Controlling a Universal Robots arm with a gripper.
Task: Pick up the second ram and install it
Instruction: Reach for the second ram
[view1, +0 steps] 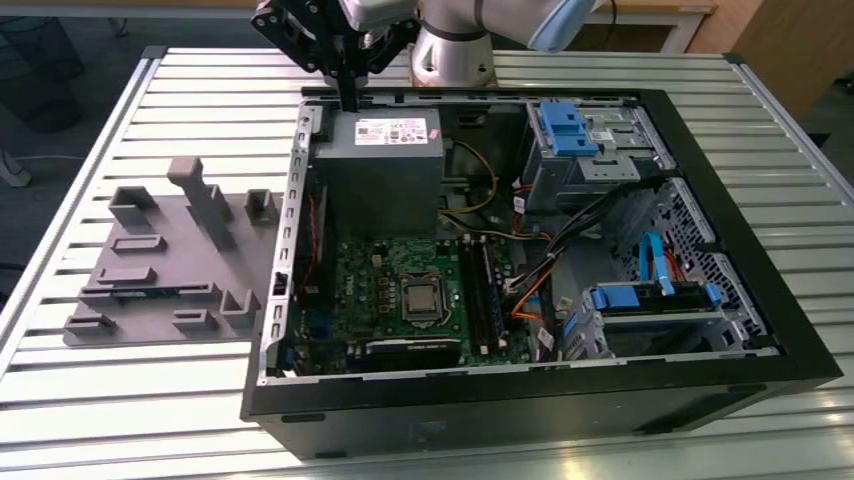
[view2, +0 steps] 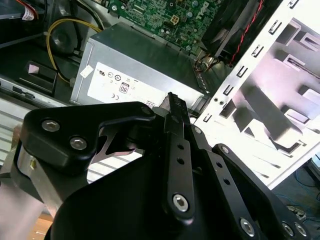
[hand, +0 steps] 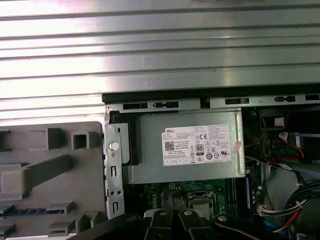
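Hovering above power supply (view1: 378, 160), upper centre of exterior view | gripper (view1: 350, 104) fingers narrow, empty | second ram (view1: 140, 292) untouched in grey tray (view1: 180, 265), exterior view's left | approach step, judged; pickup needs fingers spread.

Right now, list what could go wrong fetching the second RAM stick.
1. The end effector hangs low over the power supply; a sideways move could clip the case wall.
2. The second ram lies low between raised blocks of the grey tray, so the grasp looks tight.
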